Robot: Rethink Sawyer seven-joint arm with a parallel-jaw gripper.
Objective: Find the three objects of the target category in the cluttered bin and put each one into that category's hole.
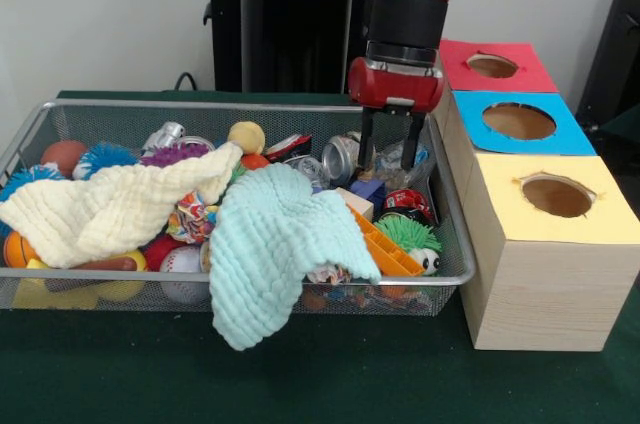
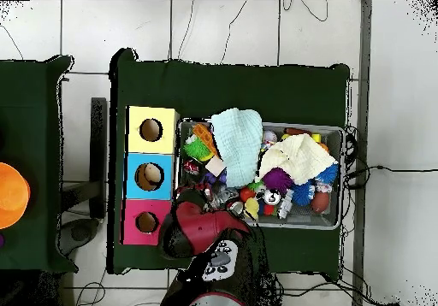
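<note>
Crushed clear bottle [image 1: 405,156] is seen at the far right end of the wire basket [image 1: 452,244], beside a silver can [image 1: 341,157]. Gripper [image 1: 391,166] is lowered over it, fingers spread apart and nothing held. A mis-grasp is judged possible: the neighbouring can or surrounding clutter could be caught instead.
</note>
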